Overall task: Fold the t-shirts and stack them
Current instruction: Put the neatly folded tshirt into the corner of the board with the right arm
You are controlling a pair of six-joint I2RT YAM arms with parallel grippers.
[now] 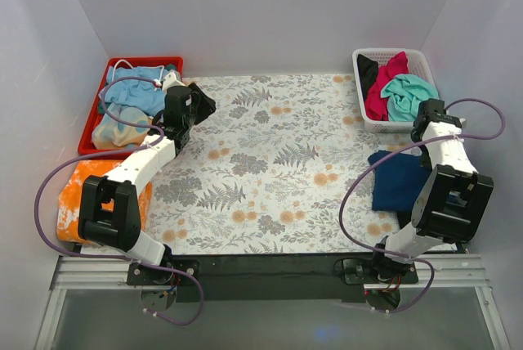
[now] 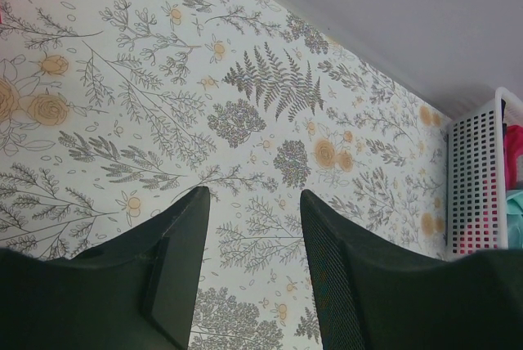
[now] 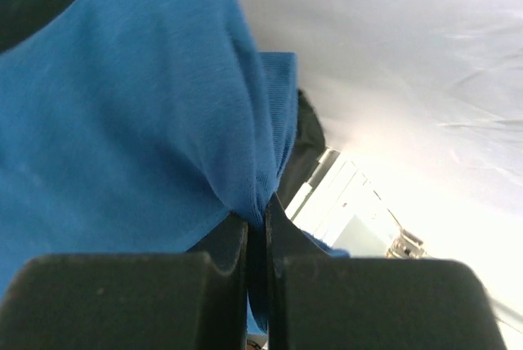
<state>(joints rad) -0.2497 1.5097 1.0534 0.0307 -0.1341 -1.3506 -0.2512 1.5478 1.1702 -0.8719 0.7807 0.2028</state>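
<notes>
A navy-blue t-shirt [image 1: 396,178] lies folded at the right edge of the floral cloth, beside my right arm. In the right wrist view, my right gripper [image 3: 257,217] is shut on a bunched fold of this blue t-shirt [image 3: 122,129], which fills the left of that view. From above, the arm hides those fingers. My left gripper [image 1: 200,105] hovers open over the cloth's far left, next to the red tray. Its jaws [image 2: 255,195] stand apart with only the floral pattern between them. Magenta [image 1: 380,92], teal [image 1: 409,95] and black [image 1: 367,68] t-shirts sit heaped in the white basket.
The white basket [image 1: 421,60] stands at the far right; its wall [image 2: 474,186] also shows in the left wrist view. A red tray [image 1: 91,125] at the far left holds pale blue and beige garments. An orange cloth [image 1: 78,195] lies in front of it. White walls enclose the table.
</notes>
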